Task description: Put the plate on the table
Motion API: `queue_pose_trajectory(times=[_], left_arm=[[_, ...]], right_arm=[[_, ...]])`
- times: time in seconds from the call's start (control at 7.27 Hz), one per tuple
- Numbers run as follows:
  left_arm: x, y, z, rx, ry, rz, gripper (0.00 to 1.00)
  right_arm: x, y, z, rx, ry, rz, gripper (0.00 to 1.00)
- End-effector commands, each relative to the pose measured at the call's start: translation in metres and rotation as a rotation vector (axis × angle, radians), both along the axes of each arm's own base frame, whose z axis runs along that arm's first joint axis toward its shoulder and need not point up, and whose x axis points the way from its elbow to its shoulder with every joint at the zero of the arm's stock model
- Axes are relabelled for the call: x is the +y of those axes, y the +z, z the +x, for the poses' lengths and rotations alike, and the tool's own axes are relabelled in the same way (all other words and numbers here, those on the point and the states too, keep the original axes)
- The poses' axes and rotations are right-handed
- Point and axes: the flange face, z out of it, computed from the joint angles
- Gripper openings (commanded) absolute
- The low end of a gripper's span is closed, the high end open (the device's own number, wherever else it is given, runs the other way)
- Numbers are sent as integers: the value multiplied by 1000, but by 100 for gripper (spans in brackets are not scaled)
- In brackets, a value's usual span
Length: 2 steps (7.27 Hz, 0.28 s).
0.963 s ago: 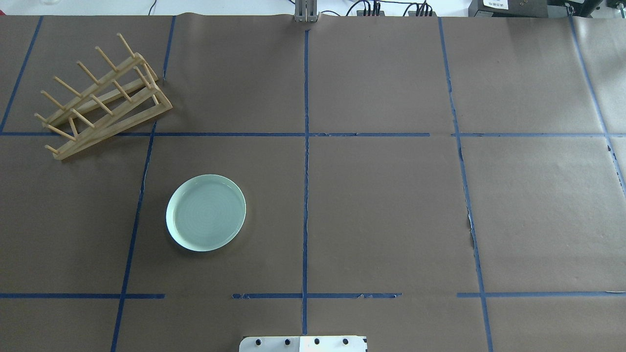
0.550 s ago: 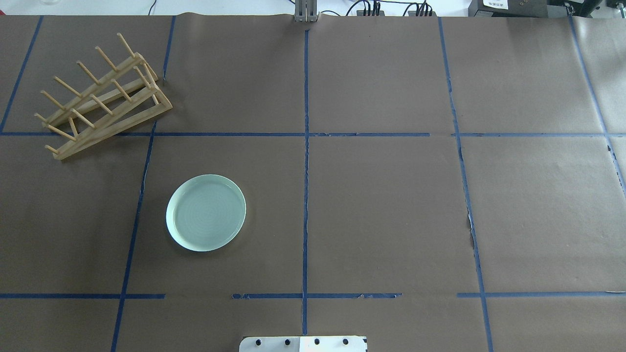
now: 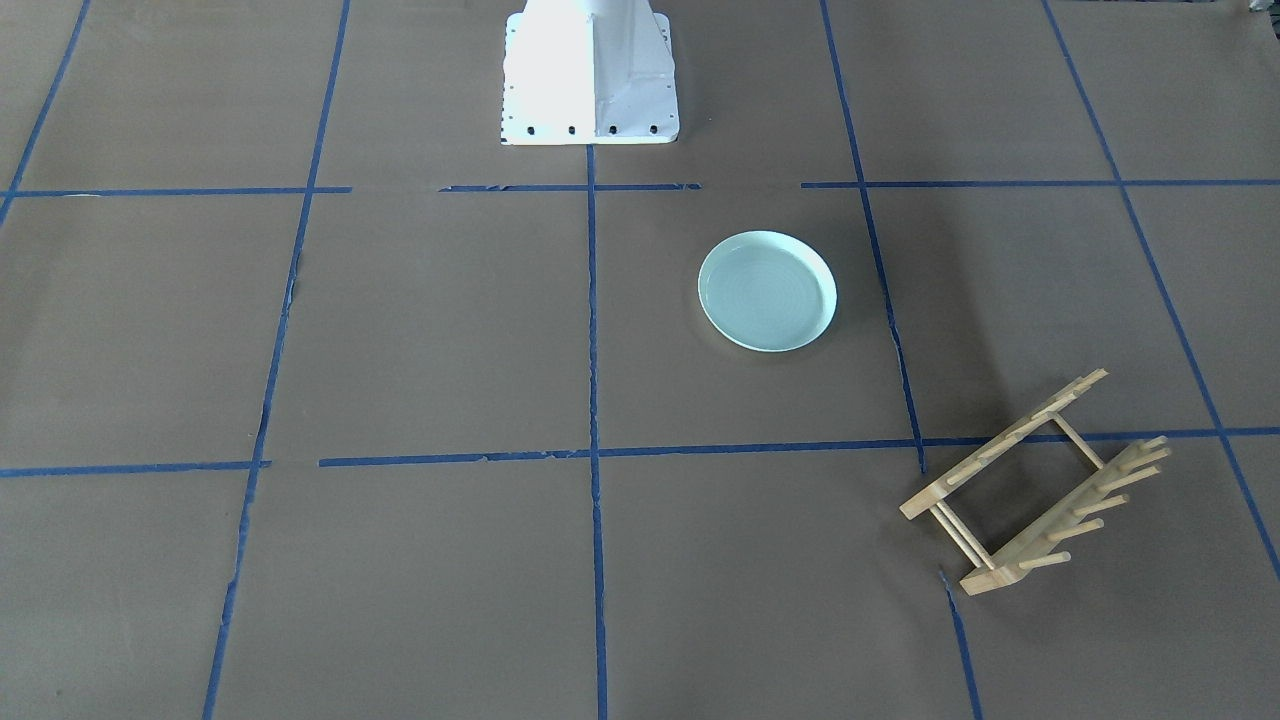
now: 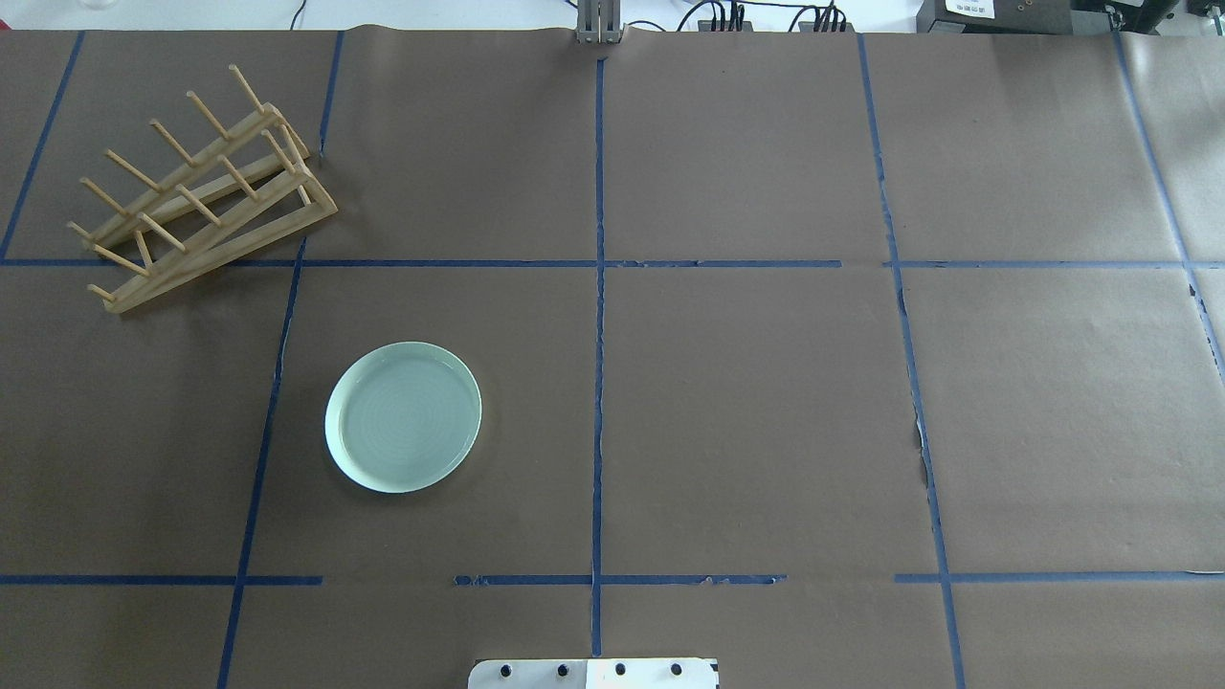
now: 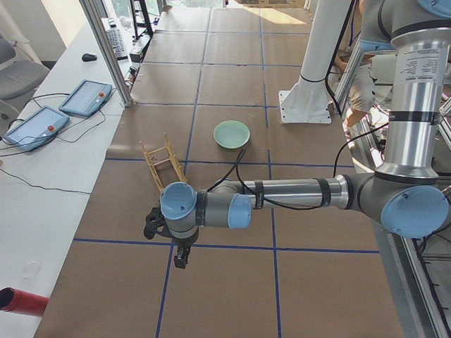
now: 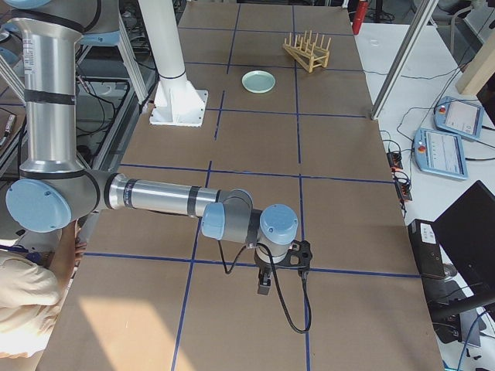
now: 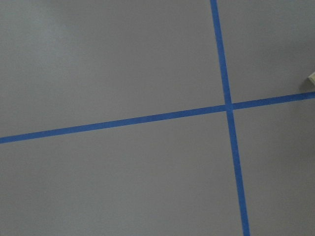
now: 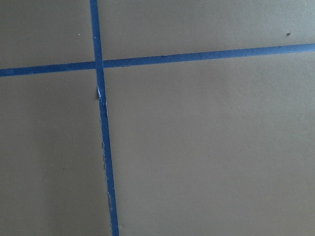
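Note:
The pale mint-green plate [image 4: 403, 416] lies flat on the brown paper-covered table [image 4: 766, 402], left of the centre tape line; it also shows in the front-facing view [image 3: 767, 291] and in both side views [image 5: 232, 134] [image 6: 258, 81]. Nothing touches it. My left gripper [image 5: 180, 258] hangs over the table's left end, well beyond the rack and far from the plate; I cannot tell whether it is open or shut. My right gripper [image 6: 263, 284] hangs over the table's right end, far from the plate; I cannot tell its state either. Both wrist views show paper and blue tape, the left one also a bit of the rack.
An empty wooden peg rack [image 4: 201, 201] stands at the far left of the table, also in the front-facing view [image 3: 1040, 490]. The white robot base [image 3: 590, 70] sits at the near middle edge. Tablets [image 5: 60, 113] lie on a side bench.

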Motion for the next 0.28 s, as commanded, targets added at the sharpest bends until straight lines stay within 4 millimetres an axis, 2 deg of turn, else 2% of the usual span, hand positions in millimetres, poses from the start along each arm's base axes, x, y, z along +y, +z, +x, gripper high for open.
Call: queue_pose_trajectory(times=[0.0,0.14], left_arm=[[-4,-16,0,10,3,37,100],[-2,-23,0,10,3,51,100]], right_arm=[[0,0,0,0,0,0,100],[0,0,0,0,0,0,100]])
